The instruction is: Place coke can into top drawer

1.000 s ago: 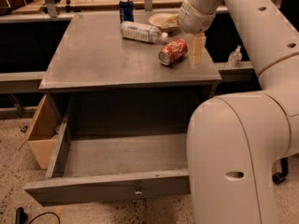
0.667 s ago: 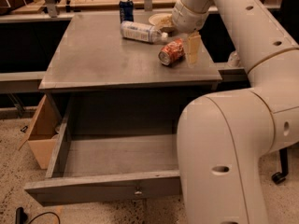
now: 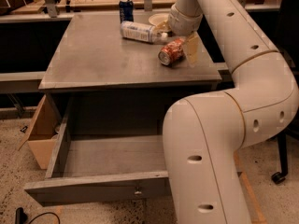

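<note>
The coke can (image 3: 171,52), red with a silver end, lies on its side on the grey cabinet top (image 3: 93,55), near the right edge. My gripper (image 3: 178,40) hangs from the white arm just above and behind the can. It is open, with one pale finger (image 3: 192,49) right of the can and the other toward the bottle side. The can rests on the top, not lifted. The top drawer (image 3: 93,190) is pulled out toward me. Its inside is bare, and its small metal knob (image 3: 138,190) shows on the front panel.
A clear plastic bottle (image 3: 140,31) lies on its side just left of the gripper. A dark blue can (image 3: 125,9) stands at the back and a pale plate (image 3: 158,18) is behind the gripper. A cardboard box (image 3: 39,134) sits left of the drawer. My arm's large white link (image 3: 205,162) covers the drawer's right part.
The arm has swung left and nearer the camera, covering more of the drawer's right side. The gripper has shifted slightly over the coke can. The can has not moved.
</note>
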